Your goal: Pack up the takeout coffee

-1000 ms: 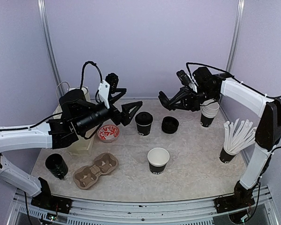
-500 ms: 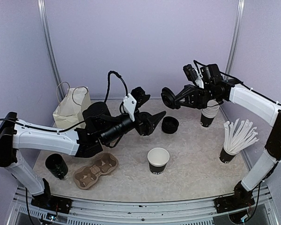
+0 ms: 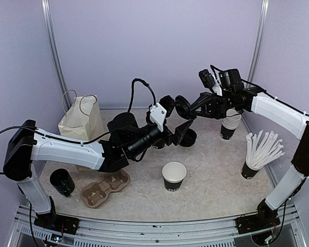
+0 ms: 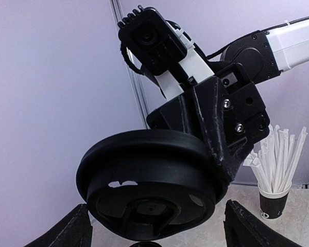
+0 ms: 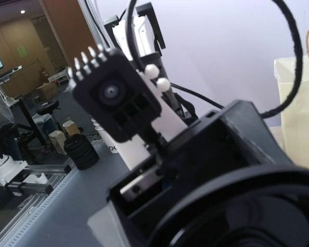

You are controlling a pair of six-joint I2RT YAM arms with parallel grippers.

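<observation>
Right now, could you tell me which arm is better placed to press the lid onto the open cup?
Right, probably. The right gripper is shut on the lid, held in the air beyond the open cup. The left gripper is open and empty, facing the lid.

text: none legible | open cup (image 3: 173,176) | white print too small

The round black plastic lid (image 4: 144,177) is smooth with a faint satin sheen. The small black paper cup (image 3: 173,177) near the table's front edge looks matt. The pale table top (image 3: 221,175) is mottled, possibly stone-like. At the front left corner, the brown moulded-pulp cup carrier (image 3: 105,187) looks rough. The beige paper bag (image 3: 82,119) is matt.
</observation>
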